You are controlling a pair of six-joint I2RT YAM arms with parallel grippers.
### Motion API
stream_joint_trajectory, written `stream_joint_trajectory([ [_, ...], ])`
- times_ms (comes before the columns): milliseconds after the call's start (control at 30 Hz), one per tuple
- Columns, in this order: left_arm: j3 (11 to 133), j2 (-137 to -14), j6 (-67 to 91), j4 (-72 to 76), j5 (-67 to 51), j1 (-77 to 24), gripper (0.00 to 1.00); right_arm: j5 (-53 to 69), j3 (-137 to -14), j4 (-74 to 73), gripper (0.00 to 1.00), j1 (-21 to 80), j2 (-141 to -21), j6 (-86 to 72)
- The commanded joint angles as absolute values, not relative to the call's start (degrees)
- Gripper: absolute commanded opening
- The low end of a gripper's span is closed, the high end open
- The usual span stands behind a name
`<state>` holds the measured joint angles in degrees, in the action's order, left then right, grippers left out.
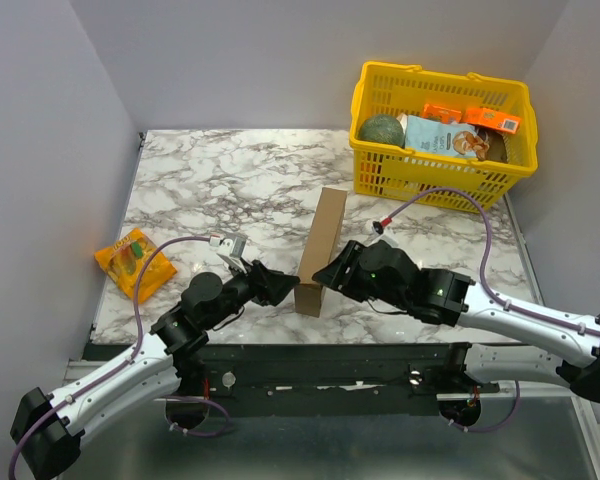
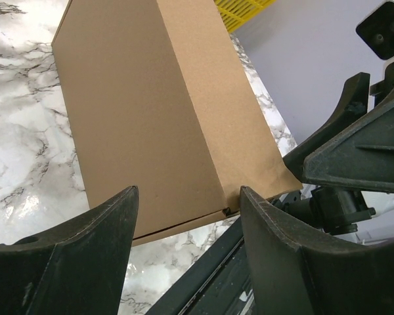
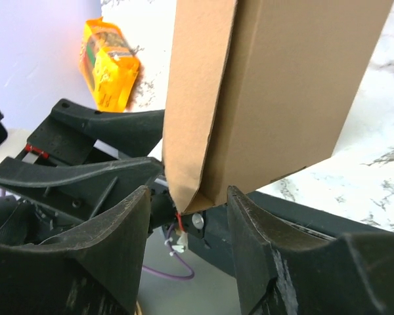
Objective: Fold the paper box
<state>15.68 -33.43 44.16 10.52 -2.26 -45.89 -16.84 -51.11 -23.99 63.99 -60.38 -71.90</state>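
The paper box (image 1: 320, 240) is plain brown cardboard, a long narrow shape standing on edge on the marble table (image 1: 210, 190), with its near end by the front edge. My left gripper (image 1: 283, 286) is at the left of that near end. In the left wrist view the box (image 2: 151, 118) fills the space just ahead of the left gripper (image 2: 187, 200), which is open, one fingertip (image 2: 249, 200) at the box's lower corner. My right gripper (image 1: 327, 274) comes in from the right. In the right wrist view the box's bottom corner (image 3: 197, 184) hangs between the right gripper's (image 3: 187, 197) open fingers, a gap on the left side.
A yellow plastic basket (image 1: 435, 178) with groceries stands at the back right. An orange snack packet (image 1: 133, 262) lies at the table's left edge, and the snack packet (image 3: 108, 65) also shows in the right wrist view. Grey walls close in left, back and right.
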Motion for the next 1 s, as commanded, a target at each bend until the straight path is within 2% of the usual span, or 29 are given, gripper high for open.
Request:
stream_joint_trajectory([
  [0, 14.24, -34.8, 42.36, 1.93, -3.87, -46.32, 0.7, -19.69, -52.38, -26.72, 0.58, 63.72, -61.08, -71.28],
  [967, 15.2, -35.95, 42.71, 1.85, -3.25, -46.32, 0.7, -14.59, -51.86, -25.84, 0.54, 63.9, -62.32, -67.94],
])
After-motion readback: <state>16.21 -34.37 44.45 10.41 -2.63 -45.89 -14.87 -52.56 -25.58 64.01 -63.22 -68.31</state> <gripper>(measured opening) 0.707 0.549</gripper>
